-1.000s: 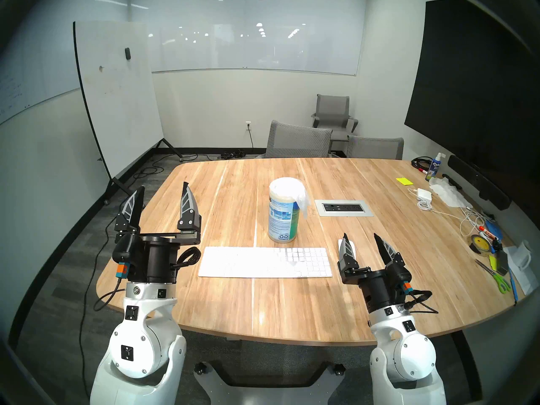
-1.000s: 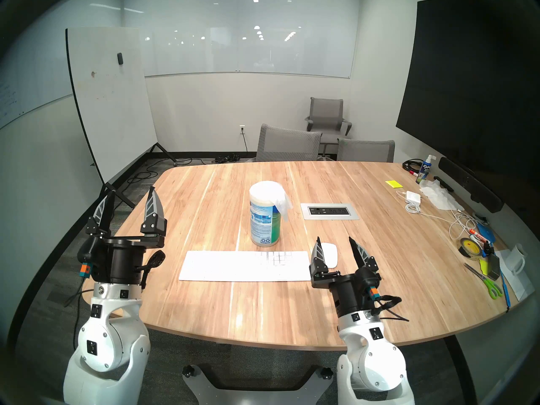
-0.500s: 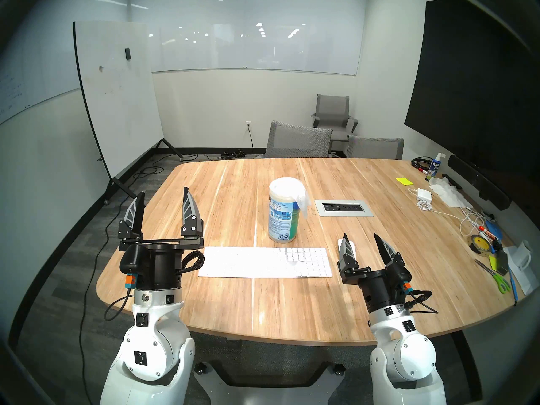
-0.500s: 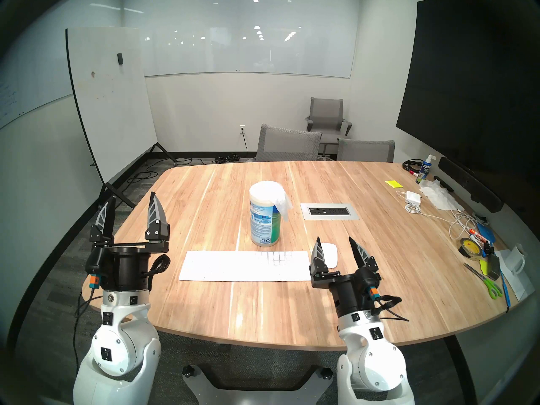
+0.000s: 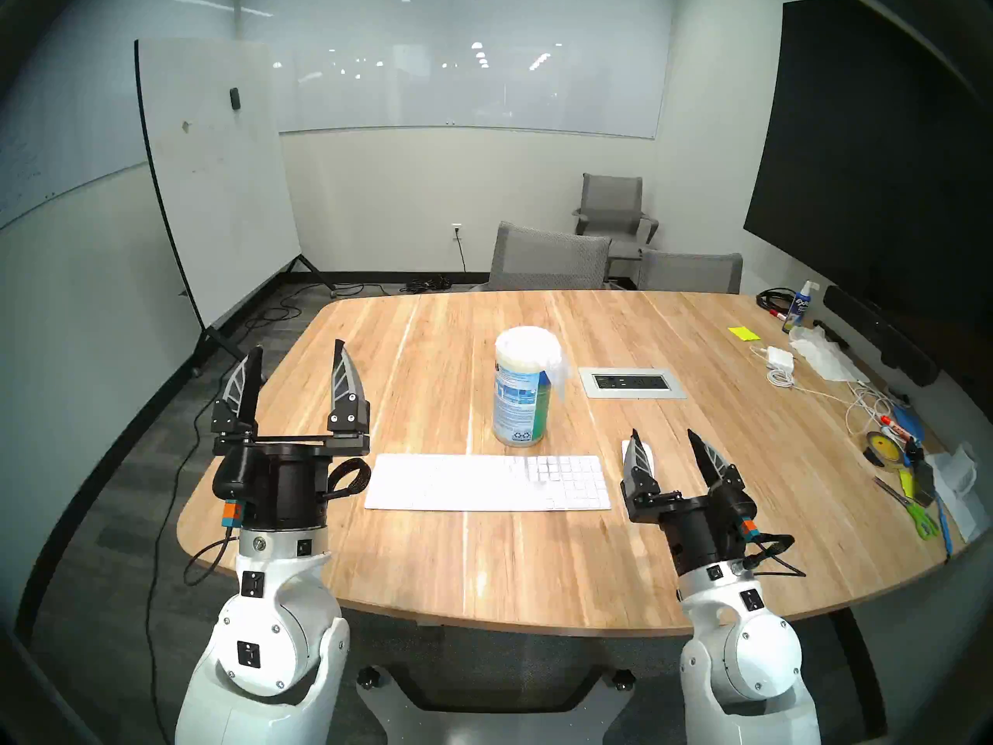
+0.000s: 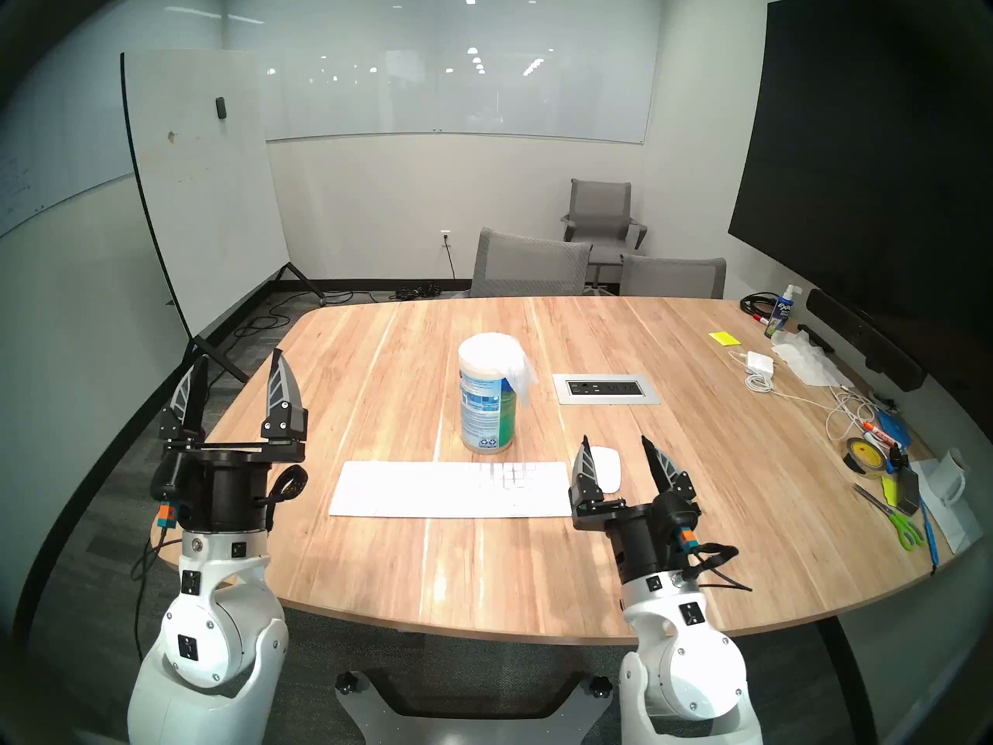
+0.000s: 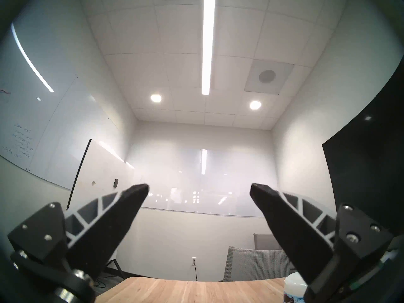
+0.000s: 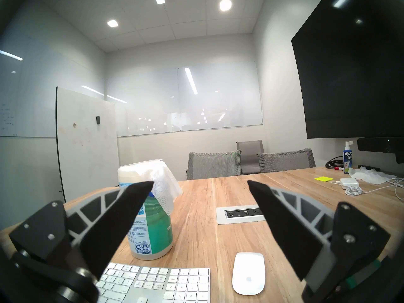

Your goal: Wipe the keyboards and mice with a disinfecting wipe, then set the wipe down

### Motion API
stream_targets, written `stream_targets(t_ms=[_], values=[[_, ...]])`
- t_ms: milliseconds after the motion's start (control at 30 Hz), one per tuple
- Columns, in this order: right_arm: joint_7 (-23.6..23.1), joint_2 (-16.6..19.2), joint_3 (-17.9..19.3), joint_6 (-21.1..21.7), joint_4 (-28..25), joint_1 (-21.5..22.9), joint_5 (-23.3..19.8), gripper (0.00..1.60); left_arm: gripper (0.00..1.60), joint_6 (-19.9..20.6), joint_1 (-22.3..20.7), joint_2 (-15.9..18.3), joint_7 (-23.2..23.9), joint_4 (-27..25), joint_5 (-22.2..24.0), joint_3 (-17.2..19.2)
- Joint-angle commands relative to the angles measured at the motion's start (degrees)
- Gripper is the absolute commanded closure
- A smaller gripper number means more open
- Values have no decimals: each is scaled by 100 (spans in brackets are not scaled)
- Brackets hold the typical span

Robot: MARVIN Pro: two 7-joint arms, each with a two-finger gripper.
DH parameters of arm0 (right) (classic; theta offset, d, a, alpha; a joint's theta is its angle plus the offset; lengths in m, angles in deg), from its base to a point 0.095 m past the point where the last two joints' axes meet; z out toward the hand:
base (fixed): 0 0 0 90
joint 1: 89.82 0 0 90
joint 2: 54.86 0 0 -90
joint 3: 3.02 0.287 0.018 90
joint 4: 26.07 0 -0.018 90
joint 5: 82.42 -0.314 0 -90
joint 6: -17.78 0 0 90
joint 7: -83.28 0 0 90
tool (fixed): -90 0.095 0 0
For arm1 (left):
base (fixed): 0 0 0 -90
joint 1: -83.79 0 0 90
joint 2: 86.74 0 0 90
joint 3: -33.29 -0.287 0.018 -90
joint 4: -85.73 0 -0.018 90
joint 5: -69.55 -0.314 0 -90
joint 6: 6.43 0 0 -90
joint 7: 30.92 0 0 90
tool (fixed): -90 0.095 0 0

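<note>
Your left gripper is standing with its black, rib-backed fingers spread wide and empty, tilting up over the table's near left corner. Your right gripper is likewise gaping and holding nothing, hovering near the smooth white oval mouse. Just left of the mouse, the flat white keyboard is lying on the pale wood-grain table. Behind it the wipes canister, a white cylinder with a blue-green label, is standing upright, and the thin, crinkled, semi-translucent wipe is draping from its top down its right side.
</note>
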Motion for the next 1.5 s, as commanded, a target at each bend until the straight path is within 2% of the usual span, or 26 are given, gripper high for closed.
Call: stream_targets(t_ms=[0,67,233,1467], values=[[-1,0,0,-7,-23,15,-1,0,0,241,-570,-2,67,328,-6,-162],[0,0,0,-4,0,8,0,0,0,229,-385,10,75,225,9,-115],[0,0,0,-2,75,11,-1,0,0,361,-565,6,116,469,35,-199],[-1,1,0,-4,471,40,-2,0,0,1386,-2487,-225,380,2193,194,-721]])
